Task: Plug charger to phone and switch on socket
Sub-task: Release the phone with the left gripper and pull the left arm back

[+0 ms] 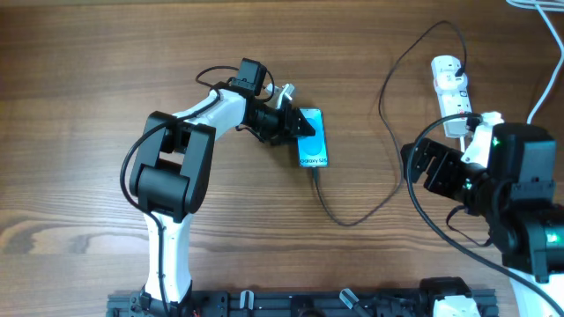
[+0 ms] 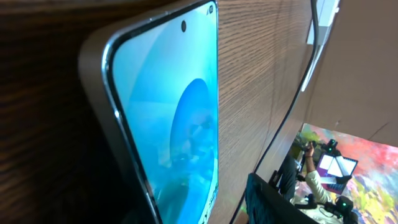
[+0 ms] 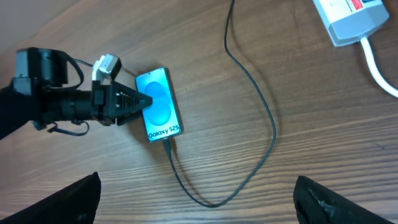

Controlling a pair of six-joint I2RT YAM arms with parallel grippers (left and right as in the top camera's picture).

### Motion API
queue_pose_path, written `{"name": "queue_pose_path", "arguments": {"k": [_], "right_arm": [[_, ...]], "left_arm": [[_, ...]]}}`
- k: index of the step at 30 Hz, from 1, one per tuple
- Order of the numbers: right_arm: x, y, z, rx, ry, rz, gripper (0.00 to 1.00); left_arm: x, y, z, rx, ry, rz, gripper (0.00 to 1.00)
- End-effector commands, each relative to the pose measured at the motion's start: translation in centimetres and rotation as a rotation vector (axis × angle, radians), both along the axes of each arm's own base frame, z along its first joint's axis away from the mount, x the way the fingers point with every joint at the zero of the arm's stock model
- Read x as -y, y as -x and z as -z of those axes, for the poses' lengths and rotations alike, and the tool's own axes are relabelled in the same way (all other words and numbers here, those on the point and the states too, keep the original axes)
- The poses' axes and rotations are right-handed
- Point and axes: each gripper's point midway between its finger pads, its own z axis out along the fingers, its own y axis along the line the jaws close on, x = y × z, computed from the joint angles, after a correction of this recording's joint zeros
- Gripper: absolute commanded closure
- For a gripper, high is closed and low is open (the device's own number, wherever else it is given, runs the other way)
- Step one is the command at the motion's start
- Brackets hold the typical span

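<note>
**Left tool at the phone's edge, right tool wide over the cable loop**

The phone (image 1: pixel 319 145) is seen lying flat, screen up, near the middle of the wooden counter (image 1: pixel 88 70). The left tool (image 1: pixel 306 128) is laid low against the phone's long edge on the side of the left arm (image 1: pixel 176 158). Its tip overlaps that edge near the middle. Its fingers are about half open, resting at the phone. In the left wrist view the turquoise screen fills about a quarter of the picture at very close range, and a dark finger shows at the bottom edge.

The dark plug tip of the charger (image 3: pixel 272 127) is met with the phone's end at the text strip. Whether the tip is fully seated cannot be told. From there the thin black cable is run across the counter in a wide loop to the right and back to the socket (image 1: pixel 451 88), where a plug is fitted at the far end.

The right tool (image 3: pixel 196 180) is held wide open, well apart from the phone, and the loop of the cable is seen between its fingers (image 3: pixel 74 199). The socket lies at the right of the counter, just beside the right arm (image 1: pixel 520 194). In the overhead view the socket's near end is seen beside the arm's white wrist part. A red-marked label is seen on the socket, and a thick white lead (image 3: pixel 371 62) is led away from it. The cable's loop lies on the counter between the right tool and the phone.
</note>
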Motion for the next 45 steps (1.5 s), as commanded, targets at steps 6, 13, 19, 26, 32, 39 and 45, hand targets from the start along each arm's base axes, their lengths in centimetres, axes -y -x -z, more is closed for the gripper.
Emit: {"name": "queue_pose_path", "arguments": {"k": [6,13,19,26,32,39,45], "right_arm": [[0.4,-0.7,0.8,-0.043,0.008,0.026,0.01],[0.3,-1.1,1.5,-0.076,-0.002,0.04,0.01],[0.2,-1.2,1.8,-0.096,-0.026,0.062,0.0],[0.2,-1.4,1.8,-0.095,-0.026,0.062,0.01],[1.6,-4.8,1.6,-0.055,-0.077,0.268,0.79],[6.4,-8.5,4.6,-0.078,0.044,0.553,0.96],[13.5,-11.4,9.1,-0.146,0.053,0.761,0.96]], "left_arm": [[-3.1,0.6,5.4,-0.018,-0.235,-0.037,0.5],[-3.6,0.3,5.8,-0.001,-0.272,-0.046,0.5],[-3.7,-0.3,6.0,-0.006,-0.288,-0.088,0.49],[-3.9,-0.5,5.8,-0.023,-0.289,-0.111,0.49],[-8.0,-3.1,-2.0,0.036,-0.304,-0.217,0.0],[-16.6,-1.1,-19.1,0.399,-0.499,-0.416,0.0],[-20.7,7.1,-29.0,0.612,-0.578,-0.549,0.0]]}}
